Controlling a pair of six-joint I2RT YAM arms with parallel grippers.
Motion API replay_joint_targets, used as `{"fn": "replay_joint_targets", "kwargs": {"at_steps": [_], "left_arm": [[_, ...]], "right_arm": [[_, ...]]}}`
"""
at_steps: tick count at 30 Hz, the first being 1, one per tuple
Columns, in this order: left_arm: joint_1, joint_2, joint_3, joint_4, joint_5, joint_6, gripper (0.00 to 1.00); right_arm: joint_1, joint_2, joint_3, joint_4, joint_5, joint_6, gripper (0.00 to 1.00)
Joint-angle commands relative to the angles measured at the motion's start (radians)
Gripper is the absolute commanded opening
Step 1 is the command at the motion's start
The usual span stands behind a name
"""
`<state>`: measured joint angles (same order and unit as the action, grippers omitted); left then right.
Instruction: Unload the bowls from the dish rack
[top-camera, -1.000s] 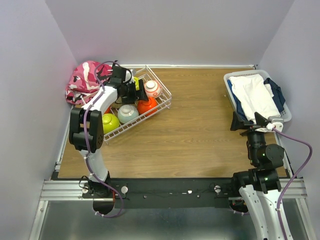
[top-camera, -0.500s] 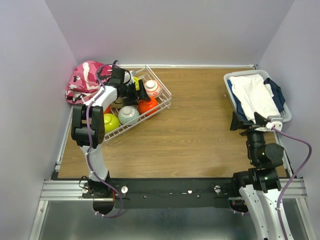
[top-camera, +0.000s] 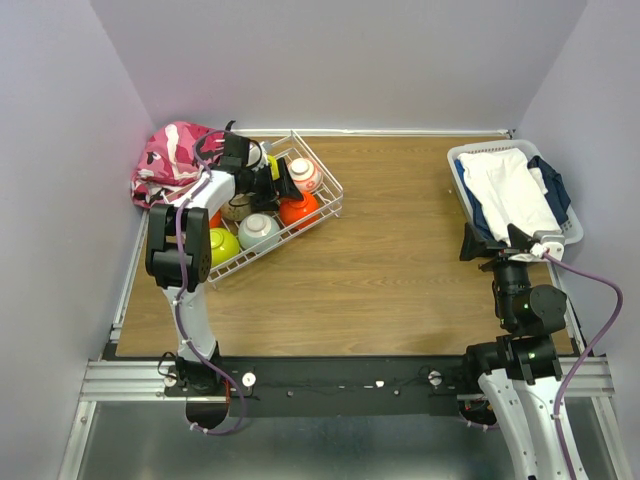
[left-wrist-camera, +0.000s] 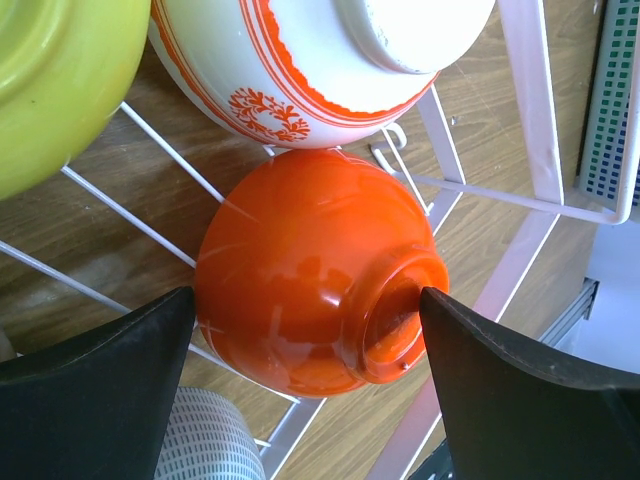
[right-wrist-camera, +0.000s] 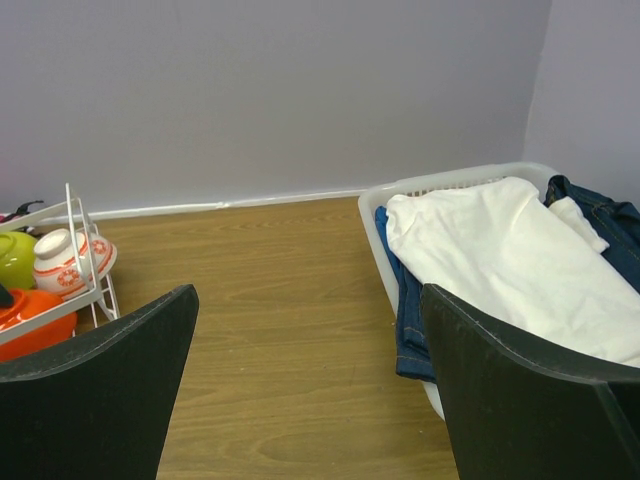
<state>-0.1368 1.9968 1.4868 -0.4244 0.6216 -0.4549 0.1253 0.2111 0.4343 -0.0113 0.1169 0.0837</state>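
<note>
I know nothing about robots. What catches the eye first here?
The white wire dish rack at the far left of the table, crowded with bright bowls, stands out most. The left gripper hangs over it, jaws open on either side of a tipped orange bowl. At the far right, a white basket of clothes sits beyond the open right gripper.

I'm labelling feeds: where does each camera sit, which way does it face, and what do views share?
Top external: above, behind the bases, looking down on the wooden table; left arm, right arm show.
Left wrist: over the white wire dish rack, facing a glossy orange bowl straddled by the left gripper.
Right wrist: low, facing the back wall and white plastic clothes basket; right gripper shows.
Shared: all see the white red-patterned bowl.
</note>
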Motion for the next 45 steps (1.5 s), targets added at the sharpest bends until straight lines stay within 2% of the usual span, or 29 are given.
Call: {"fn": "replay_joint_targets", "kwargs": {"at_steps": [1, 10, 26, 32, 38, 45], "left_arm": [[-0.017, 0.051, -0.026, -0.068, 0.016, -0.024, 0.99], [-0.003, -0.009, -0.075, 0.002, 0.061, -0.102, 0.98], [0.020, -0.095, -0.137, 0.119, 0.142, -0.212, 0.75], [0.020, -0.089, -0.146, 0.131, 0.138, -0.226, 0.74], [0.020, -0.072, -0.164, 0.164, 0.155, -0.268, 0.79], [0.020, -0.075, -0.172, 0.171, 0.156, -0.277, 0.75]], "right_arm": [[0.008, 0.005, -0.006, -0.019, -0.008, -0.013, 1.00], [0.008, 0.008, -0.005, -0.022, -0.010, -0.016, 1.00], [0.007, 0.022, -0.002, -0.026, -0.013, -0.019, 1.00], [0.008, 0.025, -0.002, -0.027, -0.013, -0.021, 1.00], [0.008, 0.027, -0.002, -0.027, -0.013, -0.021, 1.00], [0.008, 0.024, -0.002, -0.027, -0.013, -0.021, 1.00]]}}
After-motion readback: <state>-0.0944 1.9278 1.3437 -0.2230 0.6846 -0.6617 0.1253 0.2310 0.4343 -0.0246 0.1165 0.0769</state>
